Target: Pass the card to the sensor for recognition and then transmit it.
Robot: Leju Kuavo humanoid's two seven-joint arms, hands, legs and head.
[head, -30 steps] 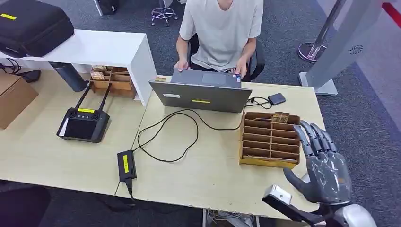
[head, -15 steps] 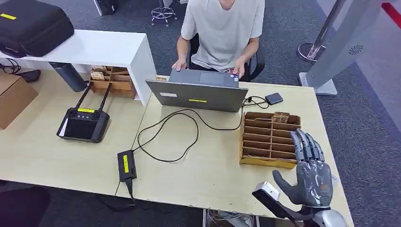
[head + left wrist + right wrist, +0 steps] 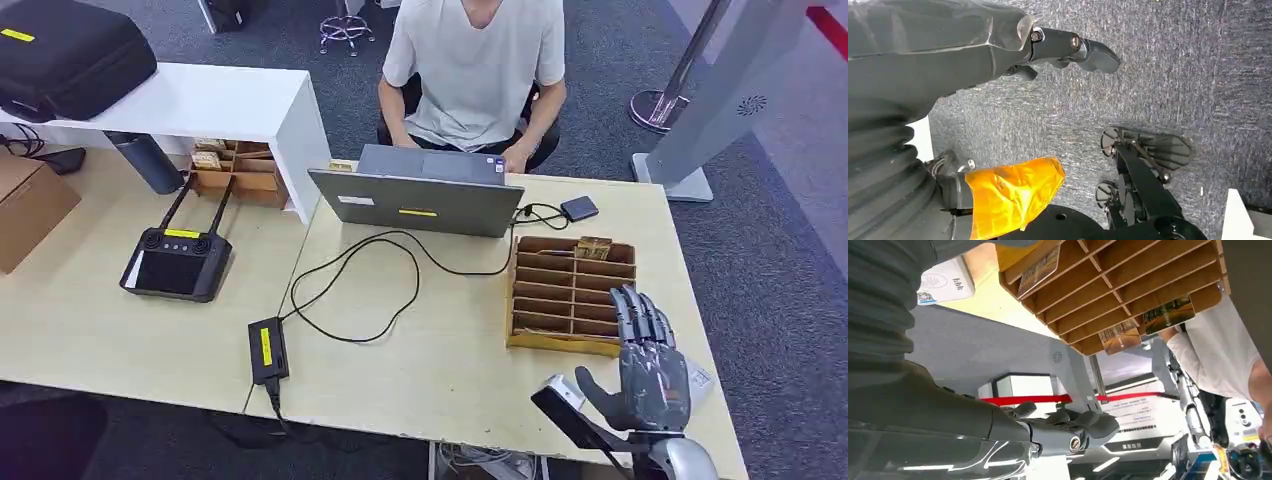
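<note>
Head view is showing the right hand (image 3: 650, 375) at the lower right of the frame, raised with its back to the camera, fingers (image 3: 633, 312) spread and pointing toward the upper part of the frame, thumb sticking out to the left, holding nothing. It is hovering over the right end of the counter (image 3: 440, 370), just below the lower right corner of the wooden slotted rack (image 3: 570, 293). A white card sensor (image 3: 700, 378) is peeking out from behind the hand at its right side, lying on the counter. One brownish card (image 3: 594, 246) is sitting in the rack's top row, upper right. Further out, a laptop (image 3: 418, 203) is standing open at the middle of the frame with a person (image 3: 470, 70) seated behind it, and a black cable (image 3: 360, 285) is looping across the counter to a black adapter (image 3: 267, 350) at lower centre.

Right wrist view is giving what the head view is not: the sensor's printed face (image 3: 944, 282) at upper left, and the rack (image 3: 1128, 280) seen from its open side with several cards (image 3: 1168, 314) standing in the slots. The right hand (image 3: 1068, 425) there is lying loosely extended, empty.

Left wrist view is showing the left hand (image 3: 1068, 47) hanging over grey carpet (image 3: 1173, 75), fingers extended and holding nothing.
</note>
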